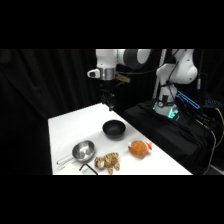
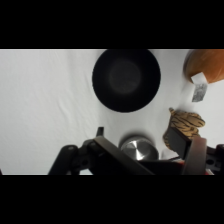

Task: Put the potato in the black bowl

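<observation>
Jaws (image 1: 110, 105) of unclear state above the black bowl (image 1: 114, 129), the potato (image 1: 139, 148) apart on the table (image 1: 65, 130).

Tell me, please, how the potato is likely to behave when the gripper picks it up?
The potato looks rounded and lumpy, so it may roll or twist if nudged off-centre. It seems firm, not floppy. It lies apart from the black bowl, so a push shouldn't disturb that.
</observation>
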